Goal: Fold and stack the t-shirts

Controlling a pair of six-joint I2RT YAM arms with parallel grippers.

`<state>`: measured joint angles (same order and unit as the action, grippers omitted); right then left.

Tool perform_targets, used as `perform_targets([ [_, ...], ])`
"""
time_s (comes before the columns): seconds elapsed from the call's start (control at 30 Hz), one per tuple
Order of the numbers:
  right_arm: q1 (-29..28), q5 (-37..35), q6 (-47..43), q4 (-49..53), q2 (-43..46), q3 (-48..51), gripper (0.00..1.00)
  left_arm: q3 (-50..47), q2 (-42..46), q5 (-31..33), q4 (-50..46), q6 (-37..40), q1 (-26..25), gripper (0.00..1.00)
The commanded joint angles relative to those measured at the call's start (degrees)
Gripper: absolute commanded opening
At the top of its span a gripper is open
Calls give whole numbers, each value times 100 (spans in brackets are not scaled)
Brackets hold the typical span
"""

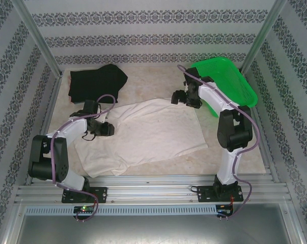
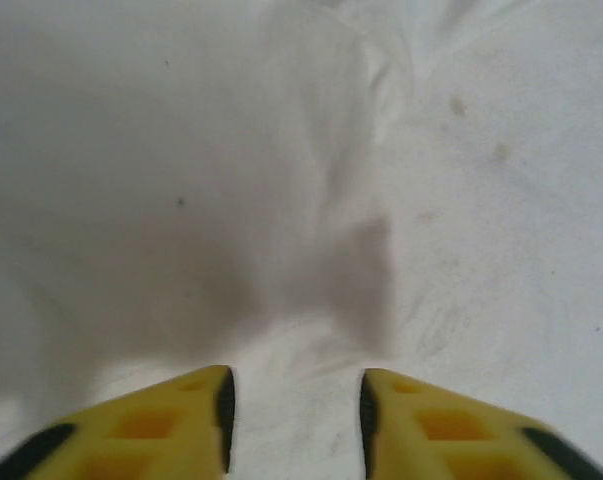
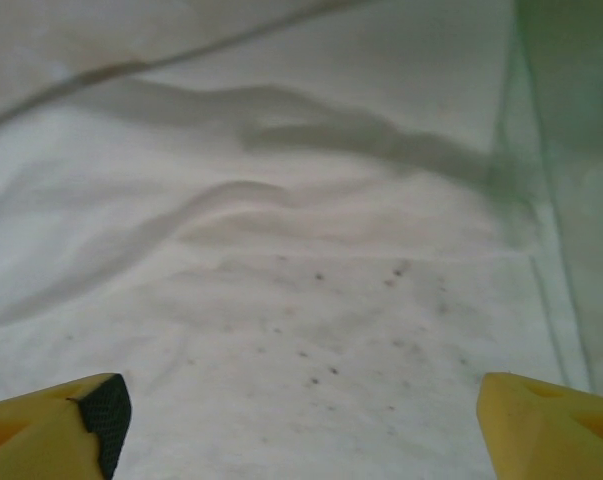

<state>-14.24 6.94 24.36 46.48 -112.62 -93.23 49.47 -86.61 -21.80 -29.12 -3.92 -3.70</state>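
Observation:
The cream-white t-shirt (image 1: pixel 148 133) lies spread over the middle of the table, wrinkled at its left side. The black t-shirt (image 1: pixel 97 81) lies folded at the far left. My left gripper (image 1: pixel 110 128) hovers over the white shirt's left part; in the left wrist view its yellow fingers (image 2: pixel 181 425) stand apart with white cloth (image 2: pixel 301 250) below and nothing between them. My right gripper (image 1: pixel 176 97) is at the white shirt's far right corner, wide open, its fingertips (image 3: pixel 91 415) spread over spotted white cloth (image 3: pixel 331 330).
A bright green mesh basket (image 1: pixel 227 81) leans at the far right, just behind the right arm; its green edge (image 3: pixel 571 120) shows in the right wrist view. Patterned walls and metal posts enclose the table. Bare tabletop (image 1: pixel 153 84) lies between the black shirt and basket.

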Motion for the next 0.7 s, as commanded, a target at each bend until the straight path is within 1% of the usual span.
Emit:
perform_targets([
  [0.0,75,-531,171,363,-74,-14,86,-70,267,2,223,-257,4,57],
  [0.07,94,-716,199,344,-123,48,85,-82,463,-69,469,-646,107,64],
  [0.13,163,-719,225,284,-207,79,82,15,573,-78,637,-1074,230,67],
  [0.27,244,-690,297,204,-362,34,78,240,555,-4,816,-1802,555,69],
  [0.37,238,-647,345,152,-484,3,76,250,331,108,920,-2361,869,68],
  [0.53,212,-644,350,40,-596,-22,73,127,-122,391,1403,-2914,1277,67],
  [0.67,218,-716,311,53,-690,-61,72,253,-614,572,1681,-3140,1516,66],
])
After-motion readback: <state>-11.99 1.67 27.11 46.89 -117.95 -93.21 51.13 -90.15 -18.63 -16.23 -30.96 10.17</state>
